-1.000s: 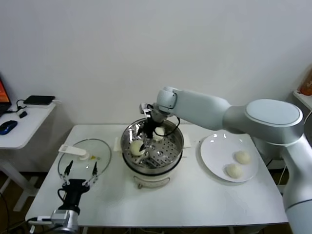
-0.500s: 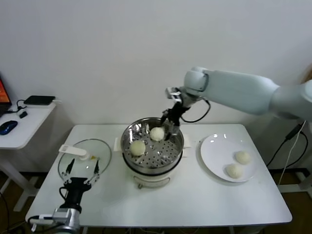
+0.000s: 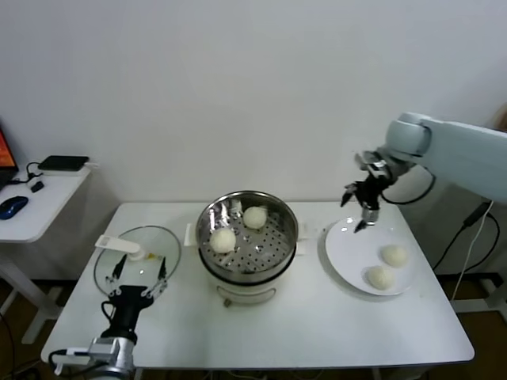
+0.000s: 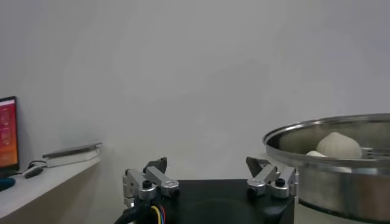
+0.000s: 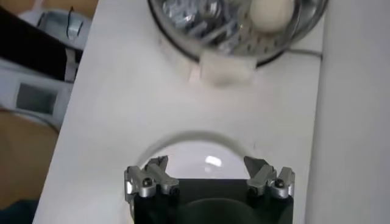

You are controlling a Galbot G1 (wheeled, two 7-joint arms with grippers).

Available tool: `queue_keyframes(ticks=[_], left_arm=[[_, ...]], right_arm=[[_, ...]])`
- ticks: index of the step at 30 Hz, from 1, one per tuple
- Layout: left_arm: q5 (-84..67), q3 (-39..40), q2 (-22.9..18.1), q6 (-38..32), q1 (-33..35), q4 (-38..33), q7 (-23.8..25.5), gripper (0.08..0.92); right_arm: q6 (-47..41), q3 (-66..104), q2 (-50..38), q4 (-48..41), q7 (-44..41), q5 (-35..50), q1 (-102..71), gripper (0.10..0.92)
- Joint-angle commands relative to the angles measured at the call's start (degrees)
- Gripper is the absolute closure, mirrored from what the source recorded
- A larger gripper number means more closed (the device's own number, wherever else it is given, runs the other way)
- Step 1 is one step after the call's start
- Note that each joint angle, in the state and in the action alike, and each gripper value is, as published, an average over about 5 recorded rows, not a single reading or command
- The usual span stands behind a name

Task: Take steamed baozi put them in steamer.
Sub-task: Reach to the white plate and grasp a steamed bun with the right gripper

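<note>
Two steamed baozi [image 3: 223, 240] are sitting on the perforated tray in the steamer [image 3: 247, 237], two more are lying on the white plate [image 3: 348, 253] to its right; right gripper [image 3: 361, 207] is hovering above the plate's far-left edge, jaws spread wide, empty, buns well apart from it; left gripper [image 3: 139, 275] is idling open near the glass lid [image 3: 131, 255]

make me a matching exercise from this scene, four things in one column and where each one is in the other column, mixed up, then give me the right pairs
Things:
1. right gripper
2. left gripper
3. glass lid
4. white plate

Places:
A. flat on the table, left of the steamer
B. above the table's front left corner
C. in the air over the plate's far edge
D. right of the steamer, carrying two baozi

Pairs: 1-C, 2-B, 3-A, 4-D
</note>
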Motion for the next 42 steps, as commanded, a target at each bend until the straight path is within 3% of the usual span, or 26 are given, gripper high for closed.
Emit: queue_keyframes(ticks=[1,18,42], left_arm=[[-0.90,0.23,-0.15,-0.61,0.38,-0.72,0.06,0.177],[-0.66,-0.60,-0.48,-0.45,1.05,-0.42,0.01,0.177],[-0.24,-0.75,-0.94,-0.45,0.70,0.79,-0.15,0.177]], right_arm=[[2.05,5.01,-9.14,0.54,-0.94,-13.52,-10.18,0.203],[3.24,16.78,-8.45,-4.33,2.49,-19.46,-26.57,0.203],[3.29,24.49,-1.57,-12.54,3.47,-21.36,-33.61,0.203]])
